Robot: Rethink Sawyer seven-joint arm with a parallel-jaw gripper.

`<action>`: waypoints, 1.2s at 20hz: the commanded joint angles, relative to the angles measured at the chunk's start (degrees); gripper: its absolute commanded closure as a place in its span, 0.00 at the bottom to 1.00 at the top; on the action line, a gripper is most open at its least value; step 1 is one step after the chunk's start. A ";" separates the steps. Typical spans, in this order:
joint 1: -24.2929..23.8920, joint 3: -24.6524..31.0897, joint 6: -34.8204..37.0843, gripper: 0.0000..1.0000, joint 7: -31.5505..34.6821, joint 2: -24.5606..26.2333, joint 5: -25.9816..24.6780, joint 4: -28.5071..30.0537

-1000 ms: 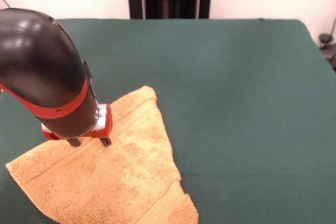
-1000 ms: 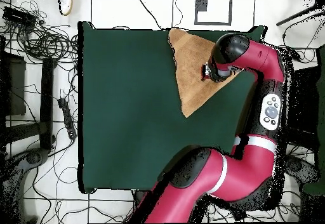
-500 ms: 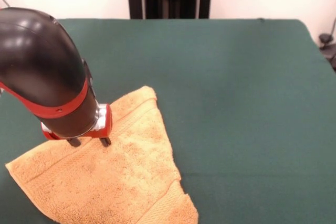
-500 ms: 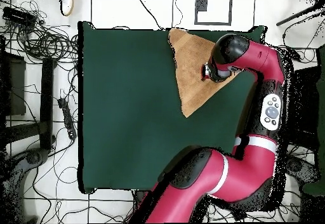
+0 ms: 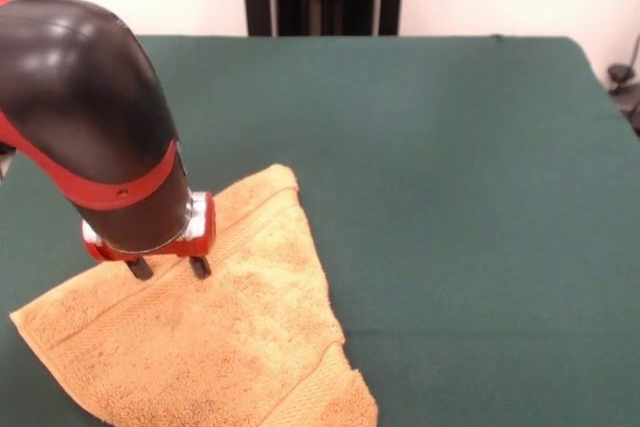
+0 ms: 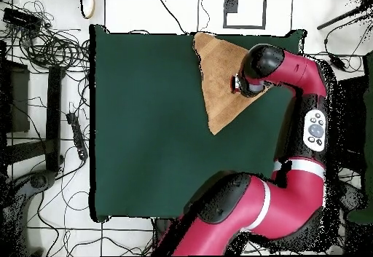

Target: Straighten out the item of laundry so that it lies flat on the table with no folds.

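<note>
Front view: golden-orange towel [image 5: 210, 337] seen at the near left part of the green tabletop [image 5: 450, 167], folded into a rough triangle, one corner pointing toward the far side, the lower edge cut off by the bottom of the frame. Flat woven band noted along the left edge and another near the bottom right corner. Hand [image 5: 170, 268] hung from the red and black arm [image 5: 90, 117] directly above the towel's upper left portion, two dark fingertips [image 5: 200, 267] spread slightly apart, pinching nothing. Could not tell whether the tips touched the pile or hovered just over it.

Overhead view: same towel [image 6: 218, 83] found near the top edge of the tabletop [image 6: 146, 123], right of centre, its narrow corner pointing down. Hand [image 6: 239, 84] placed over the towel's right side, mostly hidden under the arm's [image 6: 291, 72] black wrist. Cables [image 6: 51, 43] scattered on the floor to the left of the tabletop.
</note>
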 commanded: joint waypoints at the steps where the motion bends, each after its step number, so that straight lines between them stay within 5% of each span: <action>1: -0.10 1.38 -14.11 0.00 3.95 4.21 -1.09 15.14; 24: -2.92 -1.64 -17.98 0.00 -1.35 -3.00 -3.92 29.51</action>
